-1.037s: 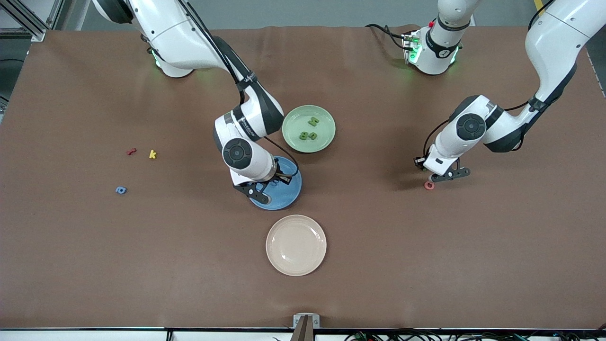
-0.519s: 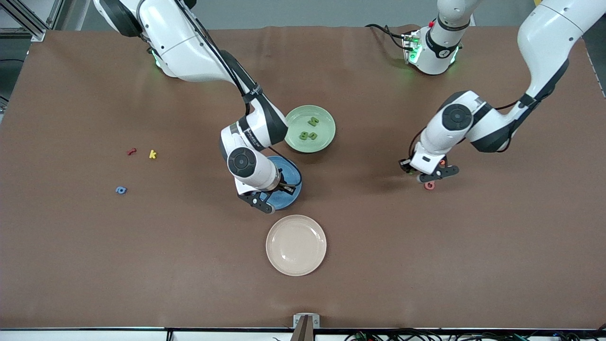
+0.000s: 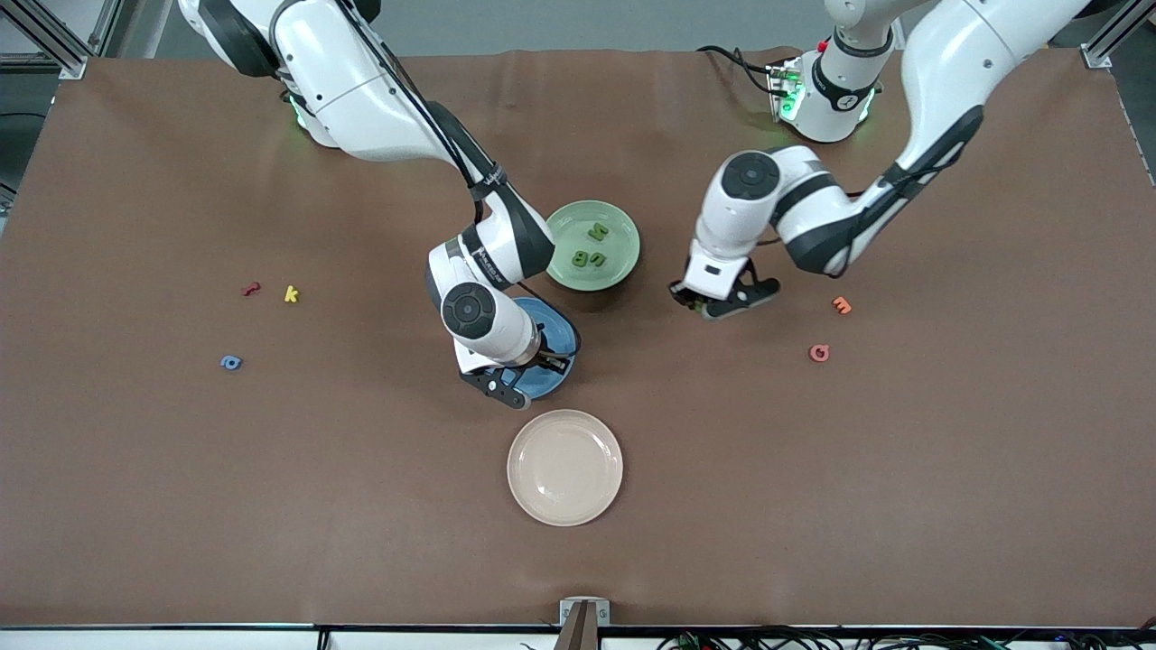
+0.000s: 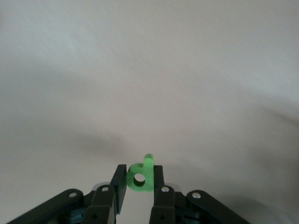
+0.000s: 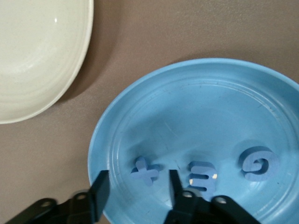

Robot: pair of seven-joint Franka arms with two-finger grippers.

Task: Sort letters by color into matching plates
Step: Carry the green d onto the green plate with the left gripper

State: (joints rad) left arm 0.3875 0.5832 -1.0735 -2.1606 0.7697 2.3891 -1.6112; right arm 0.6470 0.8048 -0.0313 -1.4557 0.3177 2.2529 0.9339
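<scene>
My right gripper point(image 3: 526, 375) point(image 5: 135, 179) hangs open, low over the blue plate point(image 3: 558, 336) point(image 5: 140, 102). A blue x point(image 5: 145, 171) lies loose on that plate between its fingers, beside a blue E point(image 5: 202, 177) and a blue G point(image 5: 258, 163). My left gripper point(image 3: 720, 304) point(image 4: 139, 173) is shut on a small green letter point(image 4: 141, 176), over bare table beside the pale green plate point(image 3: 626, 255). That plate holds three green letters point(image 3: 591, 253). A blue letter point(image 3: 231, 362) lies alone toward the right arm's end of the table.
A cream plate point(image 3: 564, 467) point(image 5: 37, 60) sits nearer the front camera than the blue plate. Red point(image 3: 251, 289) and yellow point(image 3: 291, 293) letters lie near the lone blue one. Orange point(image 3: 841, 305) and pink point(image 3: 818, 353) letters lie toward the left arm's end.
The right gripper has opened over the blue plate, leaving the x lying free. The left arm has swung from the pink letter toward the green plate, carrying the green letter.
</scene>
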